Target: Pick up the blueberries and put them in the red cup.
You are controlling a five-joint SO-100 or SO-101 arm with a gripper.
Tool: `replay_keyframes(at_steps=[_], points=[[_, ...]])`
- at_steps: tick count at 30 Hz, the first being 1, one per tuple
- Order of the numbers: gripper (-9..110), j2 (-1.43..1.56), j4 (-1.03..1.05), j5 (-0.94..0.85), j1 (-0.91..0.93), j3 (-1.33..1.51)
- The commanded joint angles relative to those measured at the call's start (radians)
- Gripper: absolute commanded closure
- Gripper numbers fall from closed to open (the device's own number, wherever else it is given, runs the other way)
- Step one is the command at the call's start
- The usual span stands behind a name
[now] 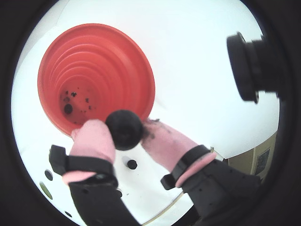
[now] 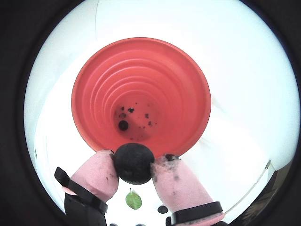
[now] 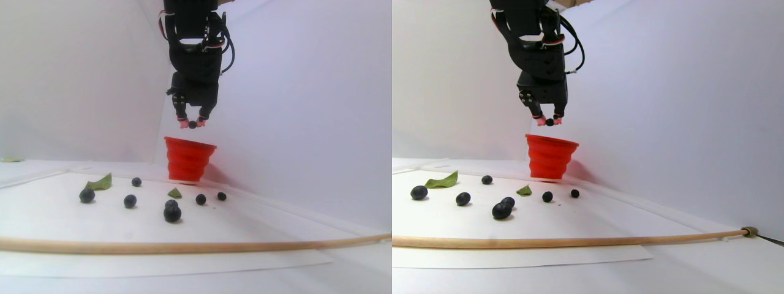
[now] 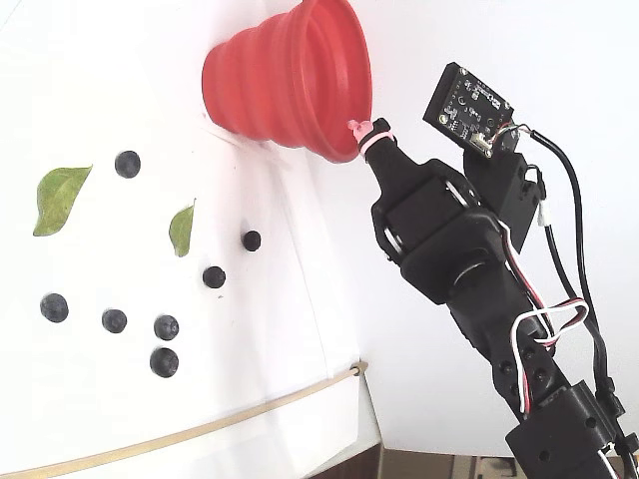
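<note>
My gripper is shut on one dark blueberry, pinched between two pink-padded fingers. It hangs just above the near rim of the red cup, a ribbed cup that flares to a wide rim. In both wrist views the cup's bottom holds one small blueberry and dark specks. The stereo pair view shows the gripper a little above the cup. Several loose blueberries lie on the white table, left of the cup in the fixed view.
Two green leaves lie among the loose berries. A thin wooden stick curves across the front of the white sheet. White walls stand close behind the cup. A black camera module juts out beside the gripper.
</note>
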Motion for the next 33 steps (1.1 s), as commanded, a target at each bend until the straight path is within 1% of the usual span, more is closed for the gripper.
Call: replay_keyframes(at_steps=[1, 15, 19, 21, 33], points=[[89, 0.020, -0.031, -0.012, 0.044, -0.132], [88, -0.069, -0.038, -0.003, 0.049, -0.249], [80, -0.080, -0.051, 0.000, 0.051, -0.259], [79, -0.081, -0.057, 0.002, 0.051, -0.261], [80, 0.008, -0.060, 0.017, 0.026, -0.189]])
